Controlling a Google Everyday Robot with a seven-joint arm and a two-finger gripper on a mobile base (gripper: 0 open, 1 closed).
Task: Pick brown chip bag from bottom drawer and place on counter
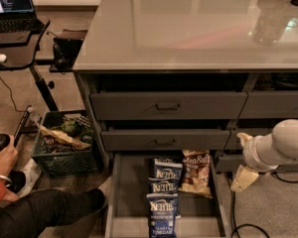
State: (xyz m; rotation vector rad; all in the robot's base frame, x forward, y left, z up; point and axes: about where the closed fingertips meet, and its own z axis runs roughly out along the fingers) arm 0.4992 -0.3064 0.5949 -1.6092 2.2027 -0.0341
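The brown chip bag (195, 172) lies on the floor of the open bottom drawer (129, 192), at its back right. Beside it on the left, four dark blue Kettle bags (165, 197) lie in a row from back to front. My gripper (242, 158) is to the right of the drawer, outside its right wall and about level with the brown bag. Its cream fingers (243, 178) stand apart and hold nothing. The glossy grey counter (188, 29) spans the top of the cabinet.
Two shut handled drawers (166, 106) sit above the open one. A green crate (64, 143) with rubbish stands on the floor at the left. A seated person's leg (44, 212) and hand reach toward the drawer's left. A black desk with a laptop (10, 4) is at the far left. Cables (238, 227) lie at the right.
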